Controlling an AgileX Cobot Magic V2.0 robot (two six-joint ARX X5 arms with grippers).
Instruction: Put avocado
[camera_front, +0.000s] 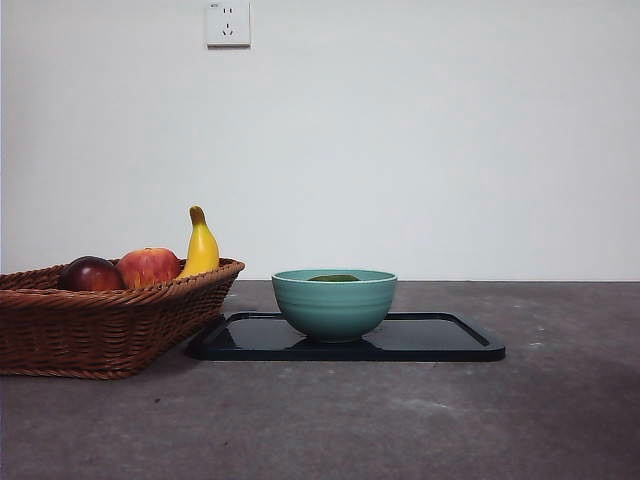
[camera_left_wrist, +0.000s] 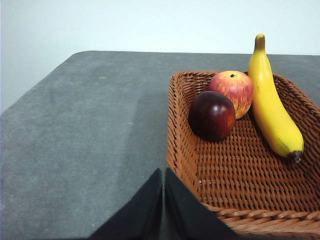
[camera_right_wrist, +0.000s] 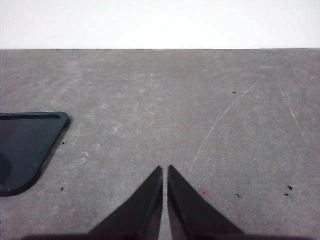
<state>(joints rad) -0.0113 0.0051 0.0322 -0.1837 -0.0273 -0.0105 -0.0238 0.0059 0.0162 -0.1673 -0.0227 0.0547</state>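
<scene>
The dark green avocado (camera_front: 334, 278) lies inside the teal bowl (camera_front: 334, 303); only its top shows above the rim in the front view. The bowl stands on a black tray (camera_front: 440, 340). My left gripper (camera_left_wrist: 163, 184) is shut and empty, next to the wicker basket (camera_left_wrist: 240, 195), over the table beside its near corner. My right gripper (camera_right_wrist: 165, 172) is shut and empty above bare table, with a corner of the black tray (camera_right_wrist: 25, 150) off to one side. Neither arm shows in the front view.
The wicker basket (camera_front: 100, 325) stands to the left of the tray and holds a dark red-purple fruit (camera_front: 90, 274), a red apple (camera_front: 148, 266) and a banana (camera_front: 201, 245). They also show in the left wrist view: fruit (camera_left_wrist: 212, 115), apple (camera_left_wrist: 233, 91), banana (camera_left_wrist: 272, 107).
</scene>
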